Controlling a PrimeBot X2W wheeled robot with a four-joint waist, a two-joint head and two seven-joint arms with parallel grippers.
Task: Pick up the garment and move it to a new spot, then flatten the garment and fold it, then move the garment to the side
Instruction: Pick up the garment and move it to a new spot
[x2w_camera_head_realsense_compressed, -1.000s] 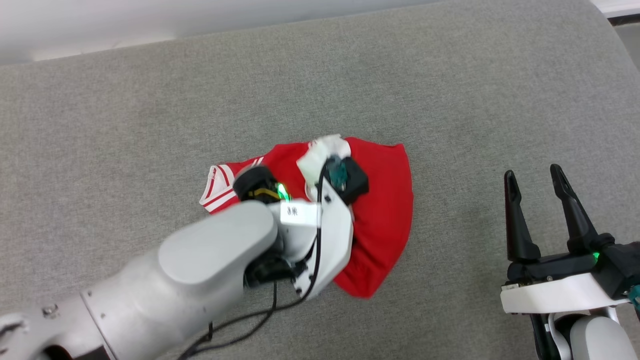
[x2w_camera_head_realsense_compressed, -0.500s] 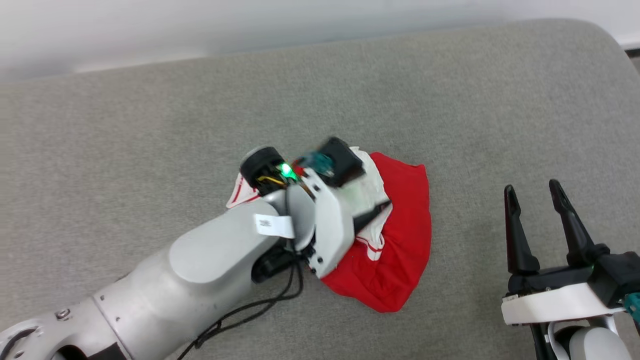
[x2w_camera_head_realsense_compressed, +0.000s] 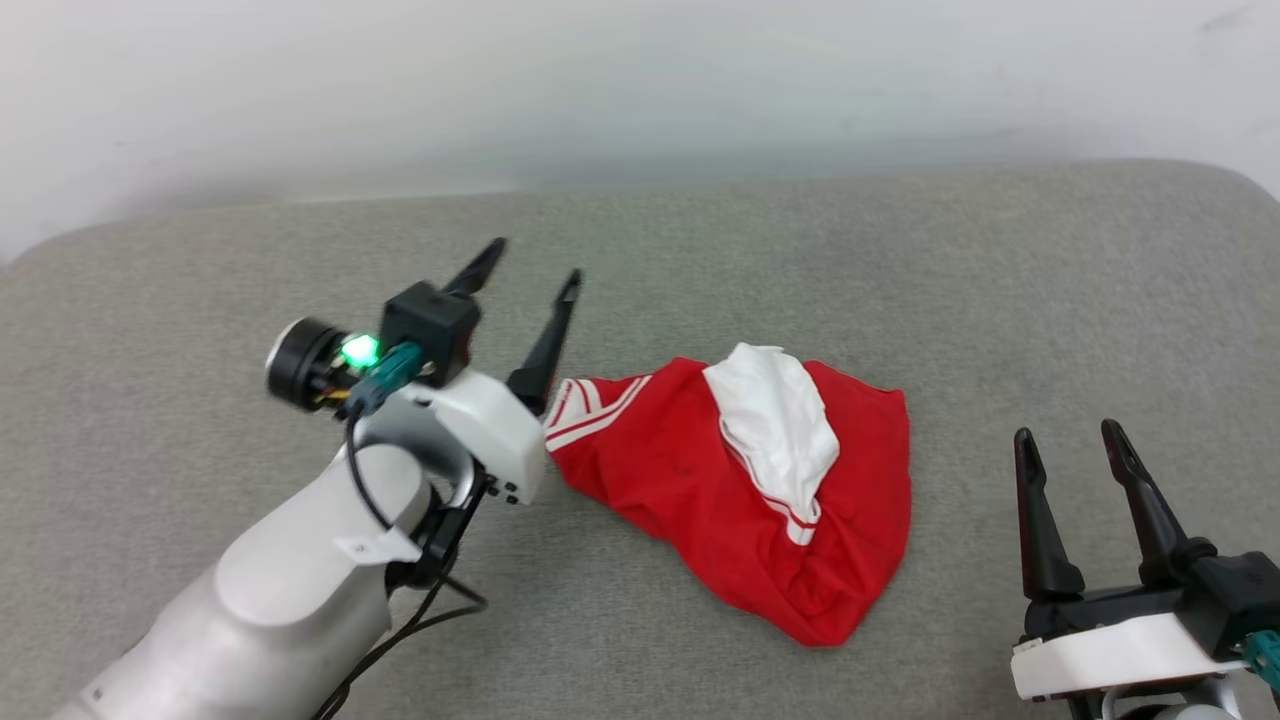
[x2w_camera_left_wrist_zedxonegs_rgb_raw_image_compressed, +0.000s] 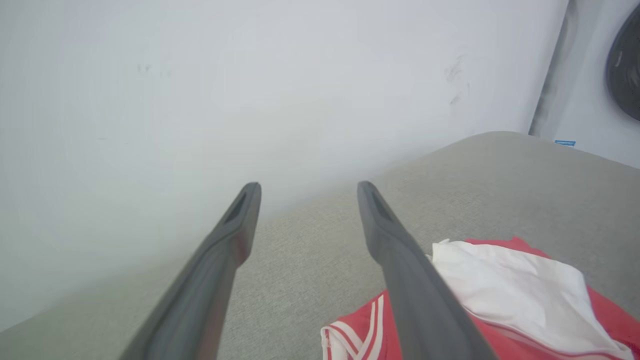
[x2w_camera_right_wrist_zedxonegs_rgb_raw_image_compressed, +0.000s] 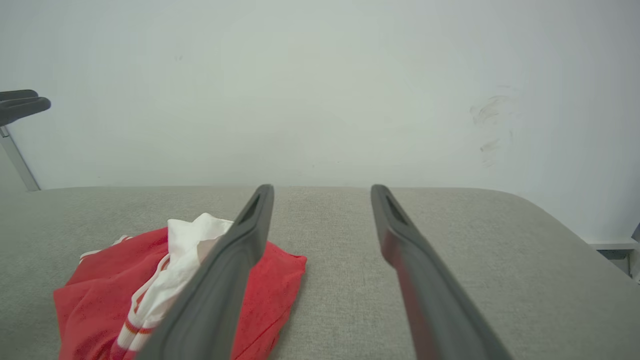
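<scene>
L gripper (x2w_camera_head_realsense_compressed: 535, 260) has just let go of the shirt (x2w_camera_head_realsense_compressed: 680, 480) & lifted off, fingers apart, leaving it crumpled mid-cushion (x2w_camera_head_realsense_compressed: 900, 260) w/ R gripper (x2w_camera_head_realsense_compressed: 1065, 432) also apart nearby, so flattening is prob next.

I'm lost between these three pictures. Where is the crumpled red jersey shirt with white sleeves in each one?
Head view: the red jersey shirt lies centre, slightly right, on the grey fabric cushion.
Left wrist view: the shirt, bottom right corner.
Right wrist view: the shirt, lower left.
Shared landmark: white sleeve draped on top.
</scene>
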